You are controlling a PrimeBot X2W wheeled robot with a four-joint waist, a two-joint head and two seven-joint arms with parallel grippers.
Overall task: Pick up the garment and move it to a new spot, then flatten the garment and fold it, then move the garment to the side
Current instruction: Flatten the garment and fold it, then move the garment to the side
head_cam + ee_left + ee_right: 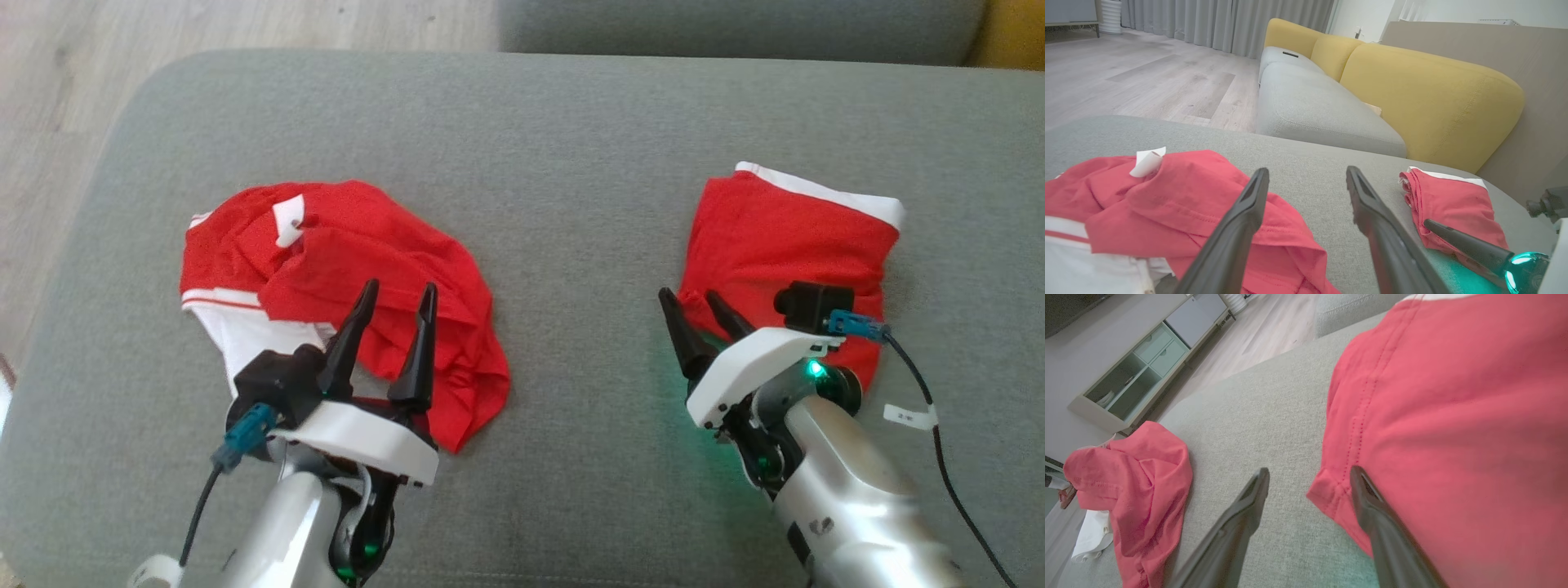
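- Judging by its neat fold, the folded garment [784,237] is taken as done, at the right of the cushion [571,122].
- The right tool [690,296] is released beside it.
- The left tool [400,287] is spread, empty, over the crumpled garment [367,237], not yet flattened.

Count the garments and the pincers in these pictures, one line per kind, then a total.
Red garments: 2, the crumpled red garment and the folded red garment
Pincers: 2, the left pincer and the right pincer
Total: 4
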